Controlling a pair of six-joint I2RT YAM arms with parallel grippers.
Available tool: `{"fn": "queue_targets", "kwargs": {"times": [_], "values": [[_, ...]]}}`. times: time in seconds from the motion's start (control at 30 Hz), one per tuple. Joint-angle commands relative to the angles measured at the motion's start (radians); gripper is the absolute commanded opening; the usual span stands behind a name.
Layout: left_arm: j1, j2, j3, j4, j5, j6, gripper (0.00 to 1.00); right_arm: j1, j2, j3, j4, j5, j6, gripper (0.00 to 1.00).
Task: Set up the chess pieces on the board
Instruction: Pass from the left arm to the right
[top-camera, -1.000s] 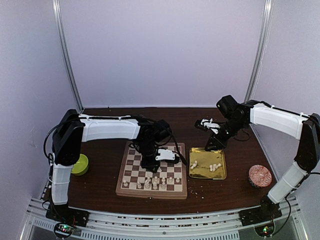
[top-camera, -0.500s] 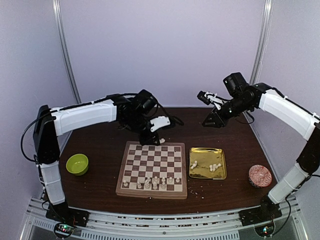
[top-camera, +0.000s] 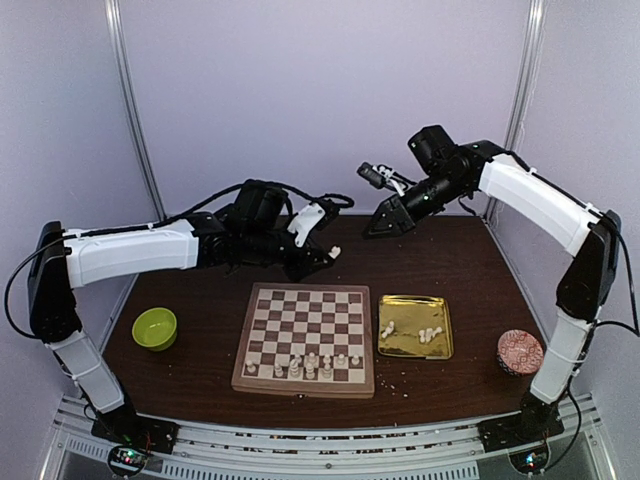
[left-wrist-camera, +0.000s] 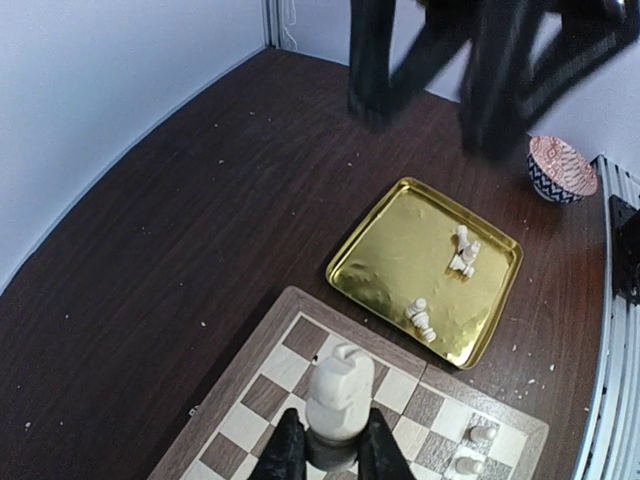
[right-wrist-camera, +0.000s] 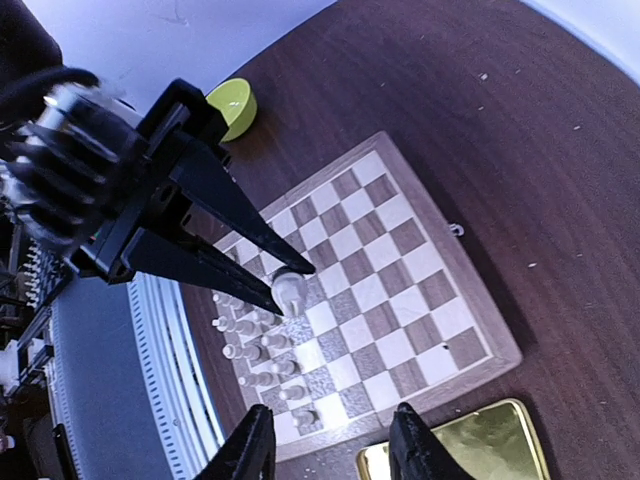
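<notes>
While the left gripper (left-wrist-camera: 333, 432) hangs in the air past the board's (top-camera: 300, 310) twelve o'clock edge, its fingers pinch one cream chess piece (left-wrist-camera: 338, 380). Right gripper (right-wrist-camera: 335, 452) high too, jaws apart, nothing between them. Other chess pieces (top-camera: 310, 362) stand in the board's six o'clock rows. A few lie in the gold tray (top-camera: 410, 312) at three o'clock.

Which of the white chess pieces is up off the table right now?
The piece pinched between the left fingers, held up in the air; the others stand on the board's near rows or lie in the gold tray.
</notes>
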Motion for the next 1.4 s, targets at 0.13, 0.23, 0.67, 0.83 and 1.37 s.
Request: {"fn": "queue_targets", "kwargs": {"times": [0.13,0.23,0.67,0.83,1.37], "values": [[-0.026,-0.029,0.002,0.166,0.046,-0.064,0.13,0.101,0.082,0.104,-0.041,-0.048,0.057,0.38],[-0.033,-0.026,0.003,0.168,0.048,-0.063,0.13,0.109,0.105,0.125,-0.045,-0.053,0.062,0.37],[-0.035,-0.017,0.005,0.162,0.034,-0.050,0.14,0.111,0.100,0.080,-0.025,-0.076,0.057,0.08],[-0.035,-0.025,0.020,0.108,-0.023,-0.038,0.35,0.108,0.093,0.091,-0.038,-0.040,0.032,0.03],[0.208,-0.220,0.142,-0.193,-0.204,0.089,0.60,0.162,-0.174,-0.201,-0.016,0.208,-0.254,0.02]]}}
